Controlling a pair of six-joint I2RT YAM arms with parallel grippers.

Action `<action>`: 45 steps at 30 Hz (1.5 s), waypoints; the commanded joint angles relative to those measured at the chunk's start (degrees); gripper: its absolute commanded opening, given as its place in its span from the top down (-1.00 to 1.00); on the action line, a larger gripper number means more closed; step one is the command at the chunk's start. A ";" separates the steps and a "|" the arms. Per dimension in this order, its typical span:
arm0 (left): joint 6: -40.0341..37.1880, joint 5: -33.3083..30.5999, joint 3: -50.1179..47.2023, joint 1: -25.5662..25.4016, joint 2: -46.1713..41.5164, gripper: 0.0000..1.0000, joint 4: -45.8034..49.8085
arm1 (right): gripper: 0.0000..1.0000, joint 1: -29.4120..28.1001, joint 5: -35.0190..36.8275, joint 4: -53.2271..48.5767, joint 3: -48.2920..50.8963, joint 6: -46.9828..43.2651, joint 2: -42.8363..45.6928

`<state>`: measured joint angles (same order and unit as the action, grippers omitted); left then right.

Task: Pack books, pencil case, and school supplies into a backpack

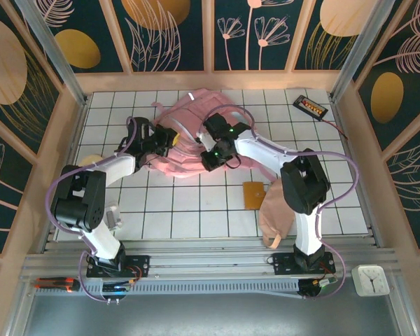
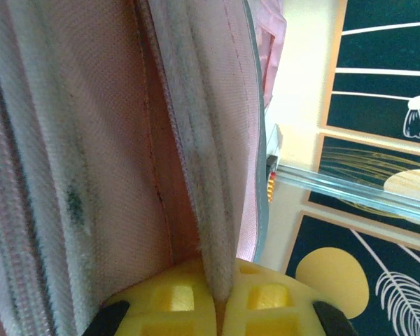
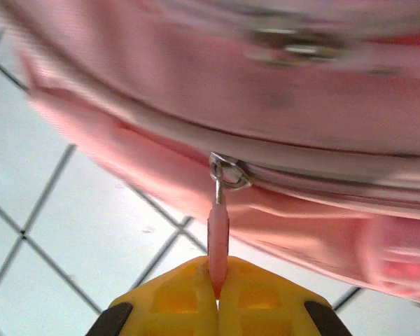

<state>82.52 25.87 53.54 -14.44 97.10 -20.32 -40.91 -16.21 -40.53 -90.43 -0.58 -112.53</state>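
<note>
The bright pink backpack lies at the back middle of the tiled table. My left gripper is at its left side, shut on a fold of its grey-white trim, which runs up from between the yellow fingers. At the backpack's near edge, my right gripper is shut on the pink zipper pull, which hangs from the metal slider. The peach pencil case lies at the front right beside the right arm. The orange square pad lies flat just left of it. The books are out of view.
A black gadget with red marks sits at the back right corner with a cable. A pale yellow disc shows behind the left arm. A white clock rests off the table at the front right. Wooden walls ring the table.
</note>
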 commanded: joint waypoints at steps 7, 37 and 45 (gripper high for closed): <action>8.35 -8.28 -3.12 -5.20 -7.15 1.00 -11.41 | 1.00 -2.50 -6.18 20.98 1.21 28.23 3.62; -48.37 0.55 30.30 0.27 9.76 -0.30 51.27 | 1.00 8.30 -1.57 19.98 21.99 27.51 17.54; -45.26 2.82 32.71 0.32 15.46 -0.25 47.58 | 1.00 8.31 -1.98 19.52 20.96 27.25 17.36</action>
<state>37.50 26.26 83.57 -14.09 111.20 27.44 -32.03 -18.09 -22.46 -67.96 27.99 -96.51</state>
